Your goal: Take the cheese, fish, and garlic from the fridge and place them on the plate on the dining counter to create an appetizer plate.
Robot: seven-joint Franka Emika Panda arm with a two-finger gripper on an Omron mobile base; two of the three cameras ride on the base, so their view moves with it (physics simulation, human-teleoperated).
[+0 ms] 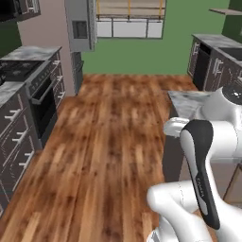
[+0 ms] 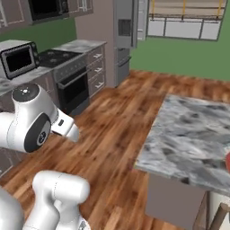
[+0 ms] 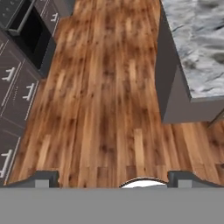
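While I look along the hand, the gripper (image 3: 112,177) hangs over bare wood floor (image 3: 105,100) with its fingertips (image 3: 41,178) spread wide and nothing between them. I see the fridge (image 2: 125,38) at the far end of the room, open, beyond the oven (image 2: 74,87). Just to my right stands the dining counter (image 2: 197,130), with a sliver of red at its right edge that I can't identify.

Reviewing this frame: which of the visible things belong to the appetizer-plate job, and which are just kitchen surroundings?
Belongs to the job:
- fridge, at the far end of the kitchen
- dining counter, marble-topped
- gripper, open and holding nothing

Surroundings:
- oven
- microwave
- stovetop
- window
- wooden floor
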